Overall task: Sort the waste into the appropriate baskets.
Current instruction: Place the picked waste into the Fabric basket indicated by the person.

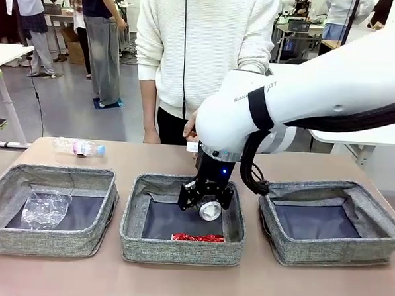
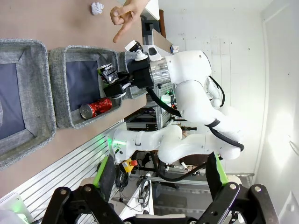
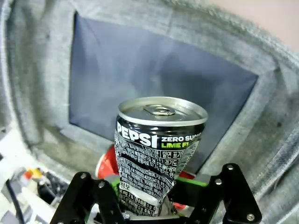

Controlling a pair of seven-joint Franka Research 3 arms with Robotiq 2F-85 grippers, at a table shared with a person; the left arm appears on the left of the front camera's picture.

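My right gripper (image 1: 205,196) is shut on a dark drink can (image 1: 209,209) and holds it just above the floor of the middle basket (image 1: 179,250). The right wrist view shows the can (image 3: 159,149) dented and clamped between the fingers (image 3: 88,191), over the basket's dark floor (image 3: 140,79). A crushed red can (image 1: 198,237) lies at that basket's near wall. The left basket (image 1: 47,243) holds a crumpled clear plastic wrapper. A blue-capped bottle (image 1: 78,147) lies on the table behind it. My left gripper (image 2: 156,191) hangs open and empty, well off the table. A paper wad (image 2: 96,8) lies near the person's hand (image 2: 125,15).
The right basket (image 1: 331,254) has nothing in it. A person in a white sweater (image 1: 203,49) stands at the far edge, right behind the middle basket. My right arm (image 1: 306,100) spans the right half of the table.
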